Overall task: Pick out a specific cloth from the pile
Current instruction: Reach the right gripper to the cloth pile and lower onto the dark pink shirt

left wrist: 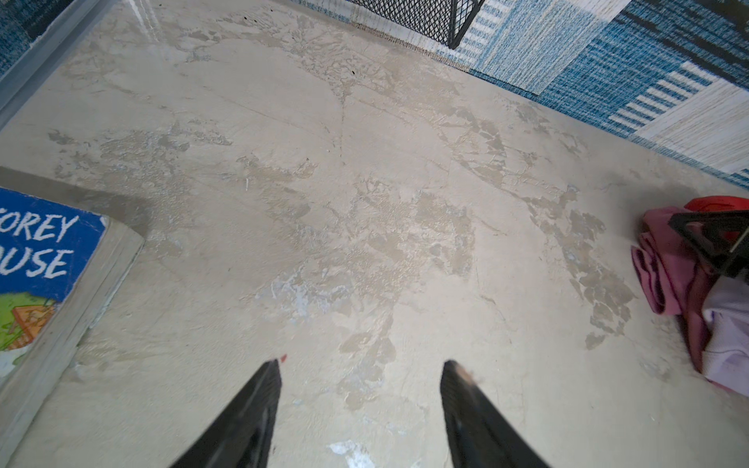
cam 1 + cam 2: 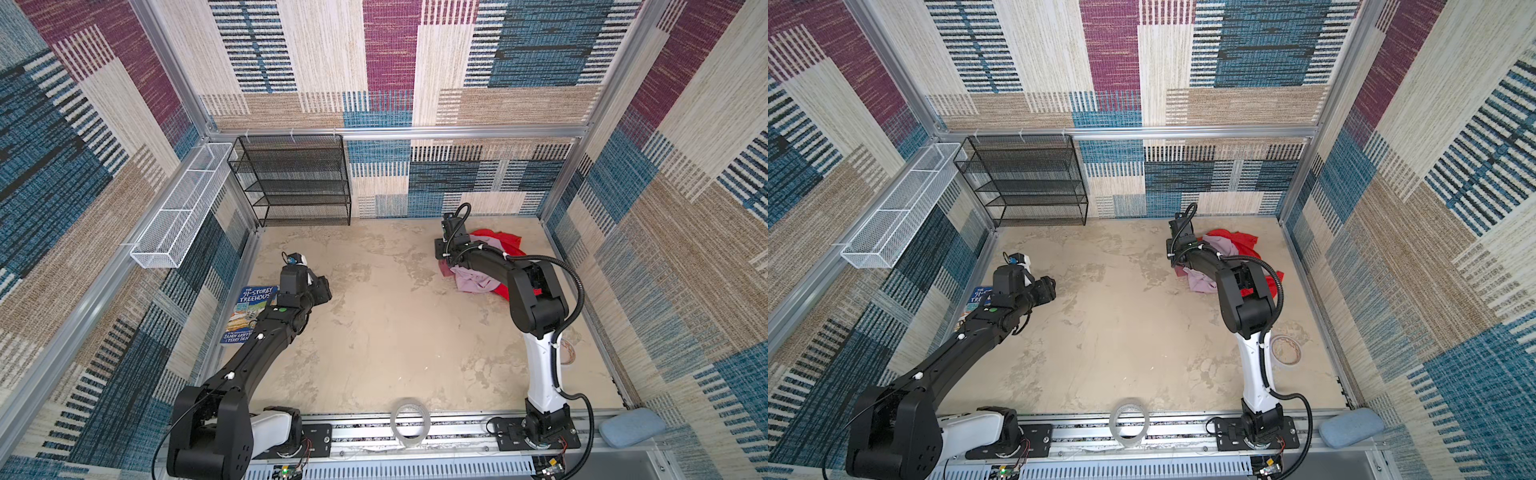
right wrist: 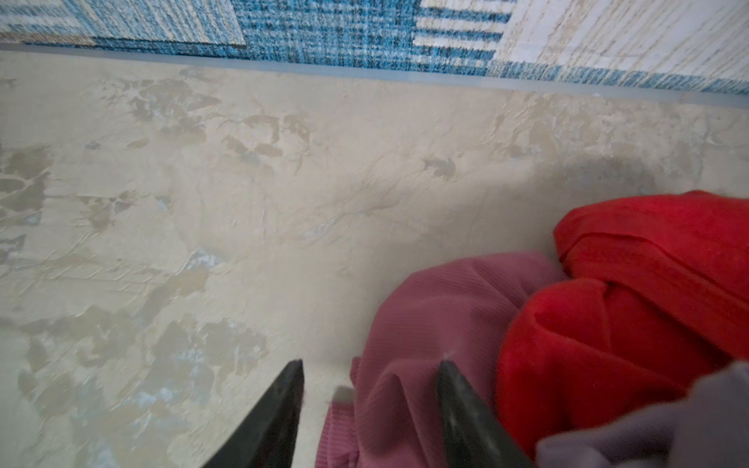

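Note:
The pile [image 2: 478, 282] lies at the back right of the floor: a bright red cloth [image 3: 632, 308], a pale lilac cloth [image 3: 668, 421] and the dusty rose-pink cloth [image 3: 437, 316]. The pink cloth sticks out at the pile's left edge [image 2: 445, 271] and shows at the edge of the left wrist view [image 1: 664, 263]. My right gripper [image 3: 371, 364] is open and low over that edge. A pink fold lies between its fingers, and one finger is over bare floor. My left gripper [image 1: 363, 362] is open over bare floor, far left of the pile, with nothing in it.
A book [image 2: 249, 313] lies by the left wall under my left arm. A black mesh shelf [image 2: 299, 178] stands at the back left, beside a white wire basket [image 2: 178, 208] on the wall. Tape rolls [image 2: 409, 424] [image 2: 1285, 350] and a blue pad [image 2: 631, 426] lie near the front.

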You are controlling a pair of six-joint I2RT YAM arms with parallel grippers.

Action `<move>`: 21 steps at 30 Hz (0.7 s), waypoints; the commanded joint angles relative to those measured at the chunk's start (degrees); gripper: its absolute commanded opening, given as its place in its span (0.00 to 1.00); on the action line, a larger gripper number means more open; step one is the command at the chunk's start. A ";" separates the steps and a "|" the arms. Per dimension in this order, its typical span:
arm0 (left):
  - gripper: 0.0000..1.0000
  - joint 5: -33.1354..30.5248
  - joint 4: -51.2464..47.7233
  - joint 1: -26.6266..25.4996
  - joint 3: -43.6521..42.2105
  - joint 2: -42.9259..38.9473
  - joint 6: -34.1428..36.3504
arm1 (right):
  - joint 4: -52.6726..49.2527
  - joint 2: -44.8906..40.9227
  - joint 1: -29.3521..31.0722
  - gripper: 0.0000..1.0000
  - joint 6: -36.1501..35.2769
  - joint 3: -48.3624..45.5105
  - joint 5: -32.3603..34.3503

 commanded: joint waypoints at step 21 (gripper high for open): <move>0.66 0.02 3.22 0.04 0.12 3.32 2.60 | 4.95 0.76 2.57 0.00 -1.99 -0.26 16.28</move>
